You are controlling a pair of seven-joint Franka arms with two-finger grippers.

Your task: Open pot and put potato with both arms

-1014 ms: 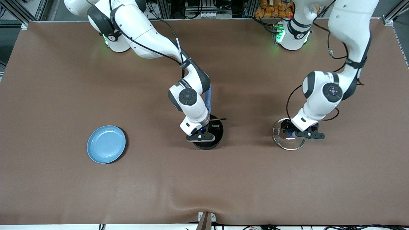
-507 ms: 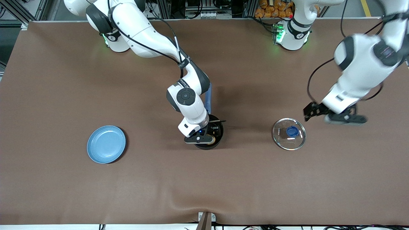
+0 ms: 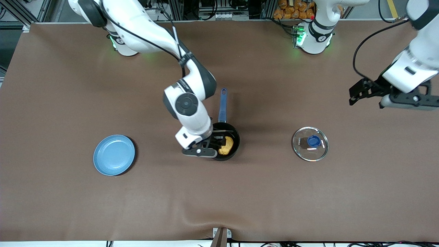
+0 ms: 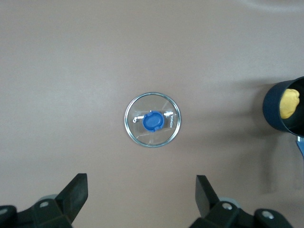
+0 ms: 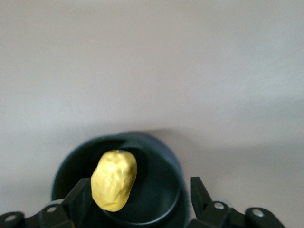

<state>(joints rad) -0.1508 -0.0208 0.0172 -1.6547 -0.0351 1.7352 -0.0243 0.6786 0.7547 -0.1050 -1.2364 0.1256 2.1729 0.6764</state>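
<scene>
The black pot stands uncovered mid-table, its blue handle pointing toward the robots' bases. The yellow potato lies inside it. My right gripper is open and empty, just above the pot's rim on the right arm's side. In the right wrist view the potato sits in the pot between my open fingers. My left gripper is open and empty, high over the left arm's end of the table. The left wrist view shows the pot and potato at its edge.
The glass lid with a blue knob lies flat on the table beside the pot, toward the left arm's end; it also shows in the left wrist view. A blue plate lies toward the right arm's end.
My left gripper let go of the lid's knob and rose away toward the left arm's end. My right gripper drew back from inside the pot, uncovering the potato lying there.
</scene>
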